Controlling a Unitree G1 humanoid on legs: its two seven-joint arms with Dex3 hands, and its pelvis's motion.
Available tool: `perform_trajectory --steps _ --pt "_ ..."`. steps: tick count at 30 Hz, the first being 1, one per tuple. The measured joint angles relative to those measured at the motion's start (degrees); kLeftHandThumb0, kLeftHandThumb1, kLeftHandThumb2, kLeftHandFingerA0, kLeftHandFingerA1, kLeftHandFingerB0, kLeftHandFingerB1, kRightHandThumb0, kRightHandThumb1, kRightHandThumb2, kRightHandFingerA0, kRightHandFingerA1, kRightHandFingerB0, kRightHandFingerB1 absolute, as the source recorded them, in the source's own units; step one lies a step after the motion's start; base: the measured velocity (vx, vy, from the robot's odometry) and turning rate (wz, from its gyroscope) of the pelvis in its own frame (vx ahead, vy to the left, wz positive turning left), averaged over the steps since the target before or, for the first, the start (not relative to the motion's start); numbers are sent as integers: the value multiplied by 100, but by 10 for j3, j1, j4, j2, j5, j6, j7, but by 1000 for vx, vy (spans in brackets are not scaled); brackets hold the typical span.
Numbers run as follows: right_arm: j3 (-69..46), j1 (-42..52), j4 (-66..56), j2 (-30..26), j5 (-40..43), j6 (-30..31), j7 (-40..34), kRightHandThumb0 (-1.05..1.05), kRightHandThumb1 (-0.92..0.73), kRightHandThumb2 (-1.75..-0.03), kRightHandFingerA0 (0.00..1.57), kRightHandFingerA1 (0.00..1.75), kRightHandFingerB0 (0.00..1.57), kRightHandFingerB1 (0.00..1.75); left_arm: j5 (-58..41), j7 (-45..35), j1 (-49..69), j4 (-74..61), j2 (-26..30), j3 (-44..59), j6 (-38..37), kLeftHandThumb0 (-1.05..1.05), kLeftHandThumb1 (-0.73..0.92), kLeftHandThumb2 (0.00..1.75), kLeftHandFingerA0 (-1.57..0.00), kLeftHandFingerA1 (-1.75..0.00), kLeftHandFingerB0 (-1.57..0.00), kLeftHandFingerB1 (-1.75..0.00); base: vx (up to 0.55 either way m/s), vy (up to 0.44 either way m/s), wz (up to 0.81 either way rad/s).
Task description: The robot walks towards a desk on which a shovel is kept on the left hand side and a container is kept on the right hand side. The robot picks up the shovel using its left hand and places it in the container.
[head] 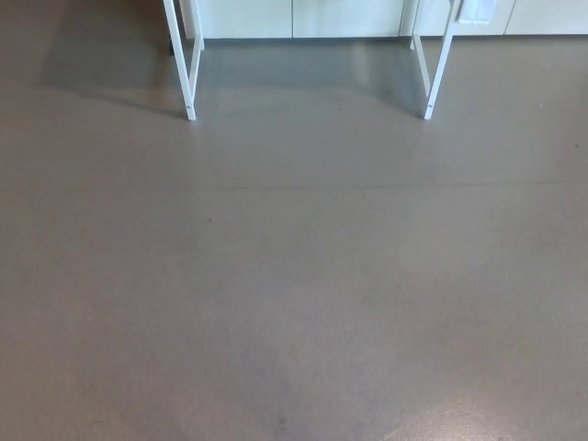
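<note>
Only the lower part of the desk shows at the top of the head view: a white left leg [186, 69] and a white right leg [435, 69] standing on the grey floor [294, 276]. The desk's top lies above the picture's edge, so the shovel and the container are out of sight. Neither of my hands shows in the picture.
White cabinet fronts [303, 16] run along the wall behind the desk legs. A faint seam [294, 188] crosses the floor from left to right. The desk's shadow [110, 64] falls on the floor at the upper left.
</note>
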Motion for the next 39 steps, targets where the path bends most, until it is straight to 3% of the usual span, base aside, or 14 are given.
perform_trajectory --steps 2,3,14,15,16,17,18,19,20,30,31,34,35,39 --pt "1 1 -3 0 -1 0 0 -34 -41 -52 72 51 57 44 -1 0 0 0 0 0 0 -11 47 96 -18 -54 -9 -48 0 0 0" --pt "2 1 -4 0 -1 0 -1 -33 -42 -52 73 51 57 44 -1 -1 0 1 0 -1 -1 -14 69 62 -27 -41 -22 -31 0 0 0" --pt "6 -5 8 -3 -8 -2 -2 -33 -42 -52 73 51 57 44 -2 -2 -2 8 2 -4 -3 -12 69 61 -26 -40 -20 -30 0 0 0" --pt "6 -5 10 -3 -8 -2 -2 -35 -42 -52 73 51 57 44 -2 -2 -3 8 2 -4 -3 -11 47 95 -16 -53 -8 -47 0 0 0" --pt "6 -6 11 -3 -8 -2 -2 -35 -41 -52 74 51 57 44 -2 -2 -2 8 2 -4 -3 -12 70 61 -25 -39 -20 -30 0 0 0" --pt "6 -6 12 -3 -8 -3 -2 -36 -41 -53 73 51 57 44 -2 -3 -2 7 2 -4 -3 -12 48 96 -16 -53 -8 -47 0 0 0" --pt "6 -6 13 -3 -8 -3 -2 -36 -41 -53 74 51 57 43 -2 -3 -1 5 2 -4 -3 -11 49 96 -14 -53 -7 -47 0 0 0" --pt "6 -6 14 -3 -9 -4 -2 -33 -42 -53 74 50 57 43 -2 -3 0 5 2 -5 -3 -12 49 96 -14 -53 -7 -47 0 0 0" --pt "7 -5 14 -3 -9 -5 -2 -34 -43 -53 74 50 57 43 -2 -3 -1 5 3 -5 -3 -13 70 61 -25 -39 -20 -30 0 0 0" --pt "11 -7 22 -5 -17 -13 -2 -37 -42 -53 78 51 59 44 -2 -4 -6 13 7 -5 -4 -13 70 61 -25 -41 -22 -32 2 1 2" --pt "11 -7 21 -5 -18 -14 -2 -37 -43 -53 78 50 58 44 -2 -4 -7 12 8 -5 -4 -12 47 96 -16 -54 -11 -49 0 0 0" --pt "14 -7 18 -5 -20 -17 -2 -35 -42 -52 79 51 58 44 -2 -4 -5 6 13 -6 -4 -11 48 96 -15 -53 -10 -48 -4 -8 4" --pt "14 -6 17 -5 -20 -17 -2 -35 -42 -53 78 51 58 44 -2 -4 -4 5 14 -6 -4 -14 68 61 -24 -42 -22 -33 -78 -112 7" --pt "16 -1 5 -4 -21 -16 -3 -37 -41 -52 77 51 58 44 -2 -4 1 2 15 -7 -7 -13 69 61 -24 -42 -22 -33 -65 -248 11"
